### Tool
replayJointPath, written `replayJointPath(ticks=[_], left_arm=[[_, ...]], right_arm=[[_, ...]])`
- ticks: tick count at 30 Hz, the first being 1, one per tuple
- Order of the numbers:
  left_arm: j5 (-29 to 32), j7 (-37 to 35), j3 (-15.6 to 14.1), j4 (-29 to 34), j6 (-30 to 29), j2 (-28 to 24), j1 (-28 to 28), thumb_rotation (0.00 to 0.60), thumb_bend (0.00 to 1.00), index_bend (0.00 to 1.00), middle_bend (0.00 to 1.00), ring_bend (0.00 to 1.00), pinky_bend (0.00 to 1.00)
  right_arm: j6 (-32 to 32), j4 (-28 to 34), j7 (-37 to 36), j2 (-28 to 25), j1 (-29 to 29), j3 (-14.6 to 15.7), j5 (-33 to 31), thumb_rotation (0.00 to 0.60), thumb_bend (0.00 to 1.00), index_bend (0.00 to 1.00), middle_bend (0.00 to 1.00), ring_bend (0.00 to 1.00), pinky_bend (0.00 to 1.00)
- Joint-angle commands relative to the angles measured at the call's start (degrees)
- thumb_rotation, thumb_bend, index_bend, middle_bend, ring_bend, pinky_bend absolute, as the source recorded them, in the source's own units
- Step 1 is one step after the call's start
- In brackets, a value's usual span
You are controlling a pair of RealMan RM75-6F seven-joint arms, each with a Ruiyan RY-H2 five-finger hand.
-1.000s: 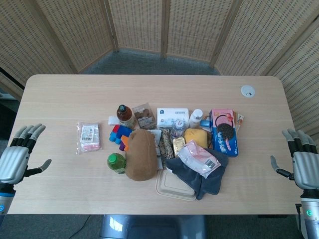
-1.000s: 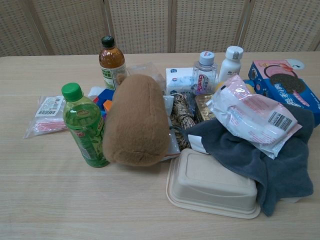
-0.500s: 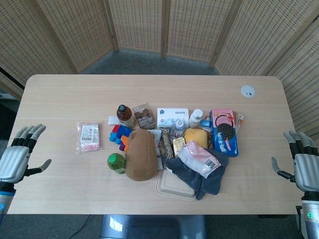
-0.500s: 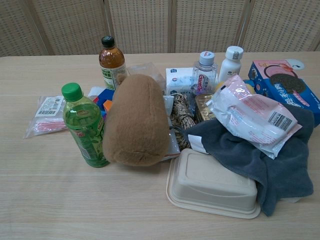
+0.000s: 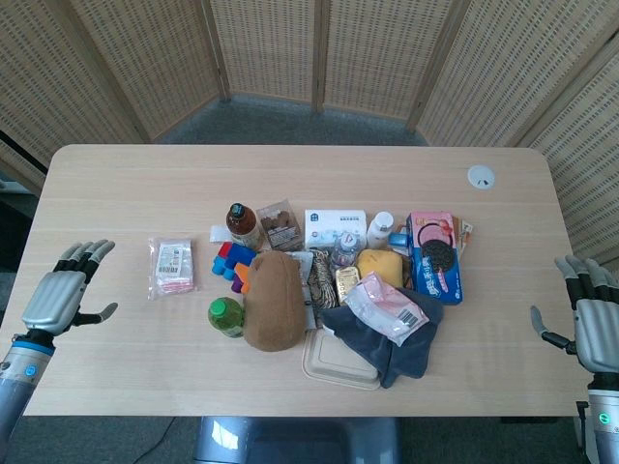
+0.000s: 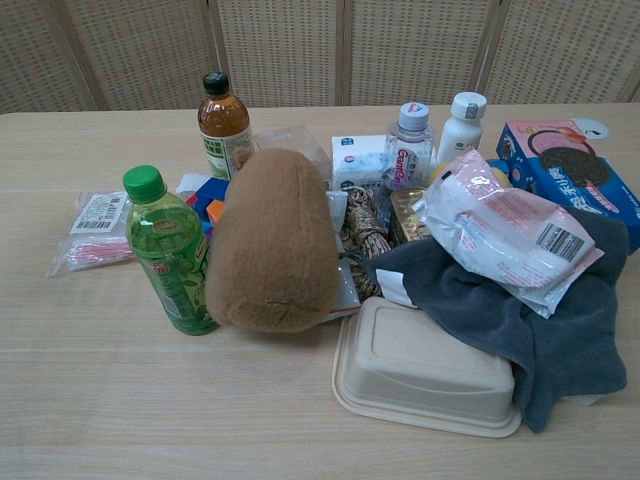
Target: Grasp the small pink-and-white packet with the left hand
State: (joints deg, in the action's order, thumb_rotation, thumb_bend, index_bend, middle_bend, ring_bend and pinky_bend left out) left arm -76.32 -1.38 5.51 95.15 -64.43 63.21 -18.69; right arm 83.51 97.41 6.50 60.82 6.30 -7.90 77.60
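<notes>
Silver-grey and empty, the robot's left hand point(image 5: 60, 298) hovers over the near left part of the light wooden surface point(image 5: 135, 184), fingers spread and pointing away from the robot, thumb out to the side, holding nothing. The small pink-and-white packet point(image 5: 171, 267) lies flat on the surface a little ahead of that hand and toward the middle, apart from the fingers; in the chest view it sits at the far left, just beside a green tea bottle point(image 6: 166, 250). Further in from the packet comes a crowded pile: coloured toy blocks point(image 5: 233, 261), a black-capped drink bottle point(image 5: 242, 224), a brown plush cushion point(image 5: 272, 300), a beige lidded food container point(image 6: 430, 367), a dark grey cloth point(image 6: 520, 315) with a white and pink plastic pouch point(image 6: 505, 232) lying on it, and a blue cookie box point(image 5: 435, 255). At the far right edge of the head view, the right hand point(image 5: 596, 314) is also spread and empty, well apart from the pile.
</notes>
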Motion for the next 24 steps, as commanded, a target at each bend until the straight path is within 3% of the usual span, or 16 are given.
replayJointPath(ticks=[1,10,24], left_arm=[[4.41,1.57,0.61,-3.43,7.03,2.44,-4.0,0.6,0.3,0.0,0.0,0.0,0.0],[12.3,3.83,1.64,-11.79,18.9,8.49,-11.04,0.6,0.3,0.0,0.0,0.0,0.0],[18.46,7.89,2.19,-25.54,25.57,20.05,-18.17,0.6,0.3,0.0,0.0,0.0,0.0]], right_arm=[[-0.02,-0.1,-0.17,-0.05,-0.26,0.05,-0.46,0.336,0.41,0.0,0.0,0.0,0.0],[1.23,0.77,-0.08,-1.44,-1.37,-0.17,-1.18,0.336,0.42,0.0,0.0,0.0,0.0],[2.07,1.02,-0.42,-2.15,-2.31,-0.49,-2.01,0.335,0.42,0.0,0.0,0.0,0.0]])
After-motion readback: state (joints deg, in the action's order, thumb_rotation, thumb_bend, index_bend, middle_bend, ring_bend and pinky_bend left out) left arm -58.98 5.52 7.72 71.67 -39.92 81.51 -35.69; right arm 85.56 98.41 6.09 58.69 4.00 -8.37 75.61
